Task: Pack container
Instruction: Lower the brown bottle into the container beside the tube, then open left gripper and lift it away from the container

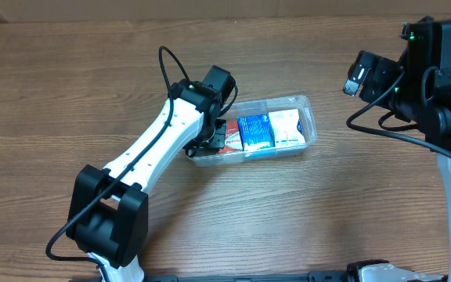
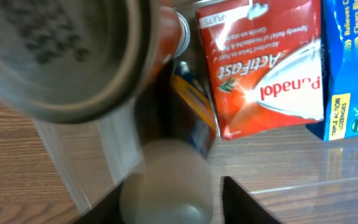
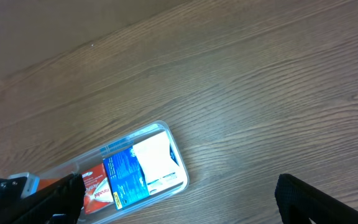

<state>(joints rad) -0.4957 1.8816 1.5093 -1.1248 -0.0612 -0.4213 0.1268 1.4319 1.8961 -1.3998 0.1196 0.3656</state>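
The clear container (image 1: 307, 103) lies at the table's middle. It holds a red Panadol box (image 1: 232, 135), a blue lozenge box (image 1: 255, 131) and a white box (image 1: 286, 127) side by side. My left gripper (image 1: 206, 145) is down in the container's left end. In the left wrist view it (image 2: 166, 214) is opening around a small bottle with a whitish cap (image 2: 166, 180), next to the red box (image 2: 266, 68); a blurred grey and reddish cylinder fills the top left. My right gripper (image 1: 358, 78) is open and empty, high at the far right (image 3: 179, 202).
A small orange and blue box (image 2: 194, 115) stands on edge between the bottle and the red box. The container's clear wall (image 2: 79, 162) is beside my left fingers. Bare wooden table (image 3: 260, 93) lies all round.
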